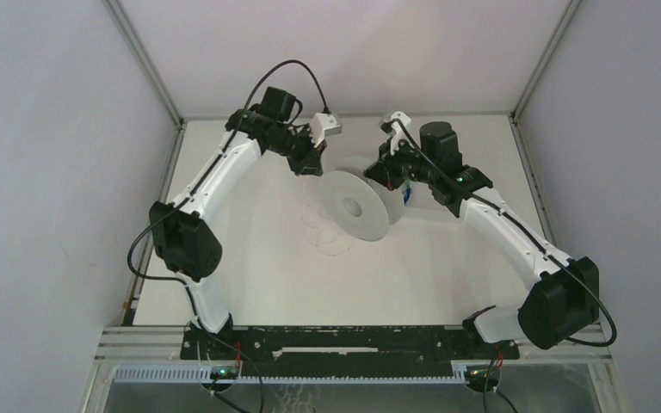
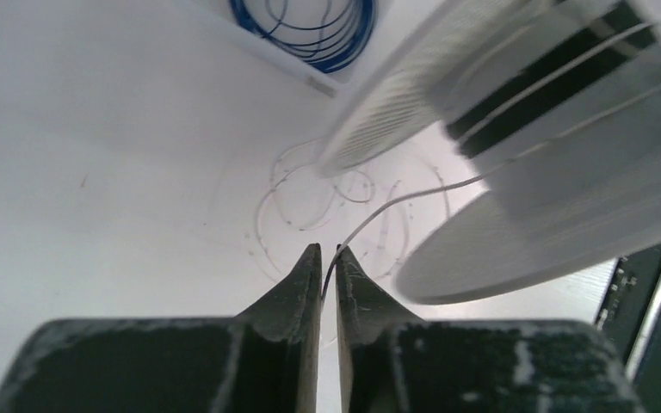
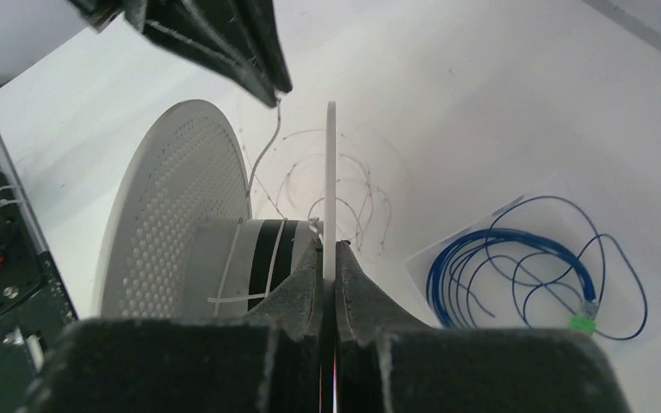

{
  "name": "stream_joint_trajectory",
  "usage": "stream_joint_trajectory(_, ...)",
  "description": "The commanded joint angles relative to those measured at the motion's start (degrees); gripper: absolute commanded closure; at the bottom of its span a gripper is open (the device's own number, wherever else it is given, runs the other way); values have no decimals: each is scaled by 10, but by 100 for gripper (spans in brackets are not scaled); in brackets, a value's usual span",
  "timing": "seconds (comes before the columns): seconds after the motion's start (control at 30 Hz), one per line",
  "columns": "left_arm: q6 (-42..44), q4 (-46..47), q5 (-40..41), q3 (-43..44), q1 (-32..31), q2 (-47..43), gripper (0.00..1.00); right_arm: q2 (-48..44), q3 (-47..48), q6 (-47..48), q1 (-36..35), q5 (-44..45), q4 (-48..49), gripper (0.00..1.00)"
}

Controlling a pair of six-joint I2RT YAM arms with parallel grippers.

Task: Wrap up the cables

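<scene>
I'm watching the left end effector (image 2: 327, 255) pinching the thin grey cable (image 2: 400, 198) between its nearly closed fingers, with the strand running from there up to the core of the white spool (image 3: 172, 215). The right end effector (image 3: 329, 251) is clamping the spool's thin flange, holding the spool tilted in the air. More of the cable is lying in loose loops on the desk (image 1: 258, 275) below the spool, and a blue wire coil (image 3: 435, 280) is sitting nearby.
</scene>
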State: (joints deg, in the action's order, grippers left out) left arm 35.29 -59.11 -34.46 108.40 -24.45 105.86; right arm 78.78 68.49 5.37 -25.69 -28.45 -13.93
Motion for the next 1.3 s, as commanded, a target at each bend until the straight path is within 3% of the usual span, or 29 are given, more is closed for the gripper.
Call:
stream_joint_trajectory(0.0,14,71,18,-40,30,-32,83,-45,2,-31,16,-62,15,100)
stream_joint_trajectory(0.33,-101,227,-48,-170,31,-41,73,-59,4,-91,69,-95,43,100)
stream_joint_trajectory(0.73,-259,391,-158,-267,31,-42,64,-55,19,-134,97,-48,43,100)
stream_joint_trajectory(1.07,-394,609,-157,-375,25,-56,56,-39,79,-194,134,-42,25,100)
stream_joint_trajectory(1.27,-436,676,-147,-397,13,-51,52,-29,115,-198,134,-29,3,100)
